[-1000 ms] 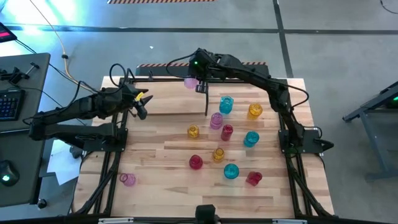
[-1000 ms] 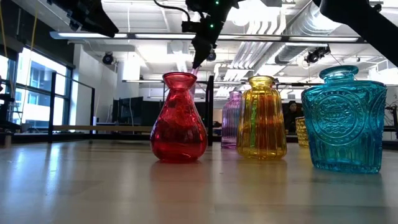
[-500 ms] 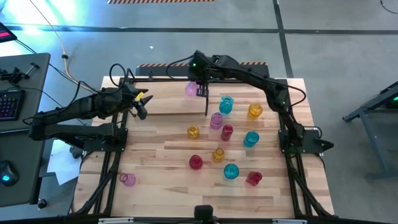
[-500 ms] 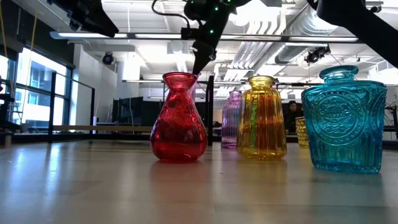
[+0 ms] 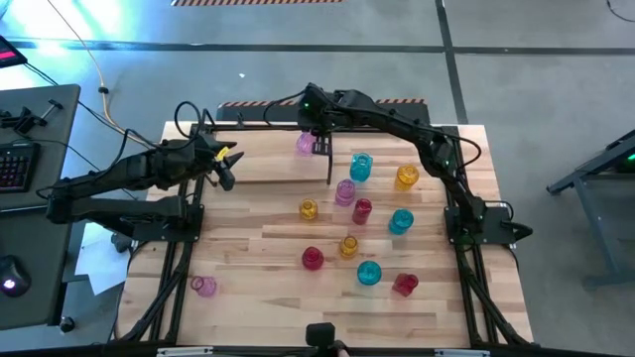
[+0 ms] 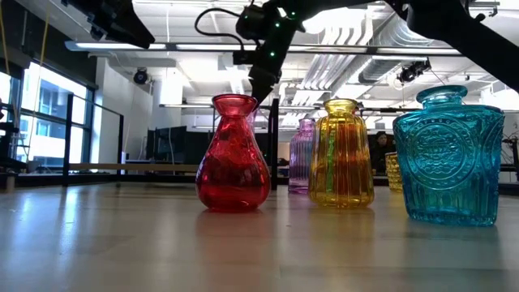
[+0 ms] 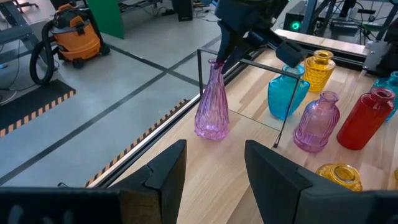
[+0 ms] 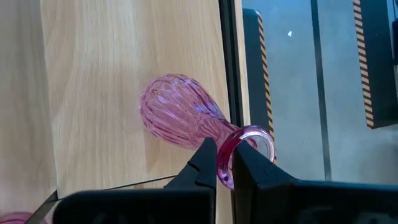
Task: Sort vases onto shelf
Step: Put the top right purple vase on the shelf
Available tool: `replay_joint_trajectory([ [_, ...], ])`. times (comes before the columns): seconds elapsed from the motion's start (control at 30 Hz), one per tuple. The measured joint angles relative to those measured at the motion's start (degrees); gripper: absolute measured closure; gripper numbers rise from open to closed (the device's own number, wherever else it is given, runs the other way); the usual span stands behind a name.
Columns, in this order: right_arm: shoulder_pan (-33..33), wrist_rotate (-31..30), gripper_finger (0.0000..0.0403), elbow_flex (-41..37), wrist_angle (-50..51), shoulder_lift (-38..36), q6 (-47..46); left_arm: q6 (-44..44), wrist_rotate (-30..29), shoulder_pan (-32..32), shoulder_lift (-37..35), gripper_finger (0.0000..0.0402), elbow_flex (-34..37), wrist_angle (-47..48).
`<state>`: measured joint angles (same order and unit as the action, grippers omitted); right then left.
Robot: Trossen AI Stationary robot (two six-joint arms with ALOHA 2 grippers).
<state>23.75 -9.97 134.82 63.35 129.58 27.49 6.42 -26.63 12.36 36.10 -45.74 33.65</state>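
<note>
You held a vase at the shelf.
Your right gripper [image 8: 222, 163] jaws pinched the tall pink glass vase's [image 8: 180, 118] rim; your left gripper [image 7: 211, 165] jaws stood apart.

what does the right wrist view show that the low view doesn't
Only the right wrist view shows the right tool pinching the rim of the tall pink vase, with the vase's body over the shelf plank. Only the low view shows the red vase, amber vase and cyan vase up close. Both show the right arm at the shelf.
</note>
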Motion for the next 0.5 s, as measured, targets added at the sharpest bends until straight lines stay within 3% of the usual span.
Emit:
replay_joint_trajectory([
  [0.23, -0.2, 0.1, 0.0398, 0.0, -0.4, 0.1, 1.5, 0.0, 0.1, 0.0, 0.0, 0.0245, 0.0, 0.0],
  [0.5, -0.3, 1.0, 0.0342, 0.0, -0.9, 0.1, 1.5, 0.0, 0.1, 0.0, 0.0, 0.0245, 0.0, 0.0],
])
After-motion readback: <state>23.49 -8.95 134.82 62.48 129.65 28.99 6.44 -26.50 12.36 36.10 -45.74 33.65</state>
